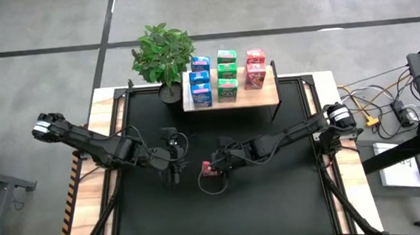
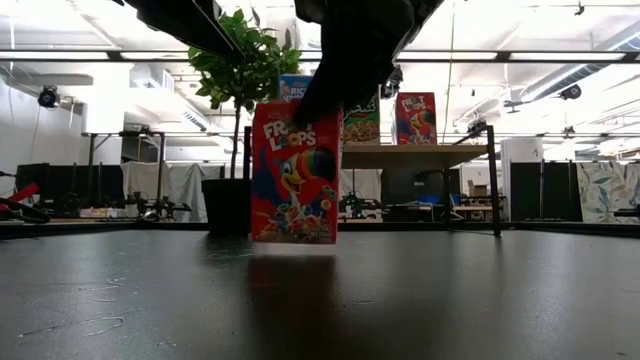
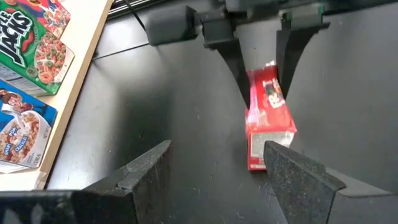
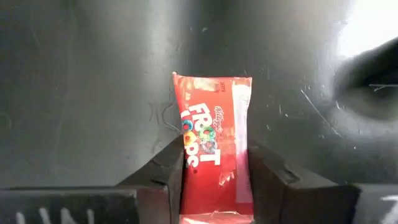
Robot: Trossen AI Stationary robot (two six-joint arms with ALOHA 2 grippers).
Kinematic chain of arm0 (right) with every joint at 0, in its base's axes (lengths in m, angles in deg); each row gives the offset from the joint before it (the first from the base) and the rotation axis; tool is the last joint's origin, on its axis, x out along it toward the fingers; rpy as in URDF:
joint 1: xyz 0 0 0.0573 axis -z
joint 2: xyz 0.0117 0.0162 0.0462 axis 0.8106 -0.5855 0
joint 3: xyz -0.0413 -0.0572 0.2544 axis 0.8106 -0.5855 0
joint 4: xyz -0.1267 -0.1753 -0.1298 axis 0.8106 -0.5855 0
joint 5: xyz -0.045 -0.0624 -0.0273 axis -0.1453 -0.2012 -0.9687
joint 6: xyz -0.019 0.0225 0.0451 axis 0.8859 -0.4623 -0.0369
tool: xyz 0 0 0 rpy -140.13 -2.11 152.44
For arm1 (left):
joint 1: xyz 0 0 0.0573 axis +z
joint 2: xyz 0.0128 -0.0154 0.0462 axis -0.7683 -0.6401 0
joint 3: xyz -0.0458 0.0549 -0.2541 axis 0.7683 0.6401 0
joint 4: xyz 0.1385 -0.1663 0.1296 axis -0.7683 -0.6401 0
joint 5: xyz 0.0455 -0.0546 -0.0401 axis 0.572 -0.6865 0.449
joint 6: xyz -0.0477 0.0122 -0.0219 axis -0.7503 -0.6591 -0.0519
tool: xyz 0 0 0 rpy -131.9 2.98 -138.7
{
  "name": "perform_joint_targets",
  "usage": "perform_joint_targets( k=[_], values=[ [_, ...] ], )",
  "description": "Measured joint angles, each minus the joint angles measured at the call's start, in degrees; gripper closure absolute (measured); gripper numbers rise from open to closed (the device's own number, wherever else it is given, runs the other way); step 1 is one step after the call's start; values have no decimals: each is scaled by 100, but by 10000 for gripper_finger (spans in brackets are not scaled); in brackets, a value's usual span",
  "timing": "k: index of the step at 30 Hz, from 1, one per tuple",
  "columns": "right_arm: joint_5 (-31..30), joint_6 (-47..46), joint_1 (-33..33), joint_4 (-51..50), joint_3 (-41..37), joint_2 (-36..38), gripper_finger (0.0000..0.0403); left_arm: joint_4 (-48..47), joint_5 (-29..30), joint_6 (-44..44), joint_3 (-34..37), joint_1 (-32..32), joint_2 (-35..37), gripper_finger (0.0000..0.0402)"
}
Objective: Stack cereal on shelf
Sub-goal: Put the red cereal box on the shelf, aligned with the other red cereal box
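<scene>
A red Froot Loops box stands upright at mid-table, and my right gripper is shut on its top; whether its bottom touches the black mat, I cannot tell. My left gripper is open and hovers just to the table's left of that box, touching nothing. The wooden shelf at the far edge carries three blue boxes, three green boxes and two red boxes, all standing on their bases. My right gripper pinches the red box between its two fingers at the upper end. The fingers come slanting down from the table's right, one on each broad face. The box stays upright below them.
A leafy potted plant stands at the shelf's left end. The shelf has bare plank in front of the two red boxes. Cables and gear lie off the table's right edge.
</scene>
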Motion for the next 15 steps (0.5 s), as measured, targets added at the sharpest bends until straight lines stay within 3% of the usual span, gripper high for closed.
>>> perform_joint_targets(
  k=[5, 15],
  values=[
    [155, 95, 0, -220, 4, 272, 283, -1, 1, 4, 2, 0, 0, 167],
    [118, 263, 162, -2609, 411, 1810, 276, 83, 2, 4, 2, 0, -2, 167]
  ],
)
